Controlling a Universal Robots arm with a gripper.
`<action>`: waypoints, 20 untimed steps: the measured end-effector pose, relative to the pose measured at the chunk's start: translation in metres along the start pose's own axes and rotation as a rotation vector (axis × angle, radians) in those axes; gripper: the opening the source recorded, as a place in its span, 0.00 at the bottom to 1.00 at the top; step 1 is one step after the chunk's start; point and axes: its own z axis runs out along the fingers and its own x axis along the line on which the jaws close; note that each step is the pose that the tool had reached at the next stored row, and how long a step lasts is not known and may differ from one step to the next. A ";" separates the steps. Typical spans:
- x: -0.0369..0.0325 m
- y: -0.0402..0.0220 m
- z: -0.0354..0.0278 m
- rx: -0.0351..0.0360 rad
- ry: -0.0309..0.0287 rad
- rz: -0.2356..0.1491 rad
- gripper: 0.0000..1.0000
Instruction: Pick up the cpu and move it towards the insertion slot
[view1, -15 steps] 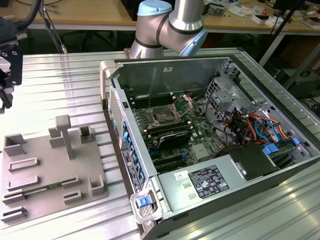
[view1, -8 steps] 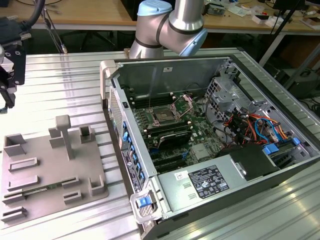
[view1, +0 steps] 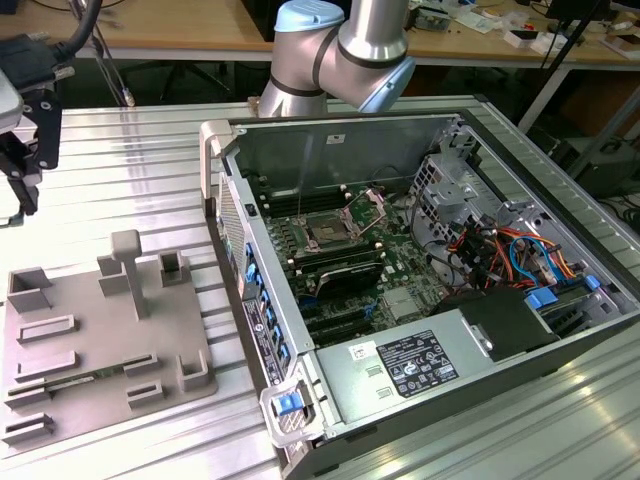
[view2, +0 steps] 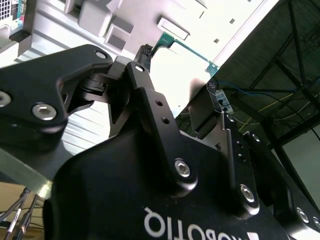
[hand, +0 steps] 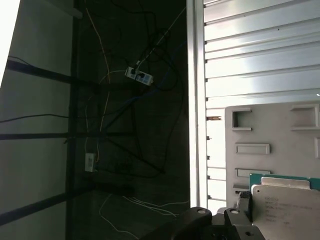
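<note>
The cpu (hand: 286, 204), a flat square chip with a silvery top and a green edge, sits between my gripper's black fingers (hand: 243, 204) in the first wrist view. In the second wrist view the gripper (view2: 180, 75) is shut on the cpu (view2: 186, 61), whose green edge shows between the fingertips. In the exterior view the gripper (view1: 15, 195) hangs at the far left, above the aluminium table and the grey fixture plate (view1: 100, 330). The insertion slot (view1: 328, 230), with a dark centre and its metal bracket raised, lies inside the open computer case, well to the exterior view's right of the gripper.
The open computer case (view1: 420, 260) lies on the table with cables, drive bays and a power supply (view1: 415, 360) inside. The arm's base joint (view1: 340, 50) stands behind the case. The grey fixture plate (hand: 270, 145) carries raised holders and posts. Work benches stand at the back.
</note>
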 end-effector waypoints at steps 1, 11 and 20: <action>-0.0005 0.0000 0.0000 0.0000 0.0000 0.000 0.55; -0.0102 -0.0001 0.0000 0.0000 0.0000 0.000 0.55; -0.0158 -0.0002 0.0000 0.0000 0.0000 0.000 0.55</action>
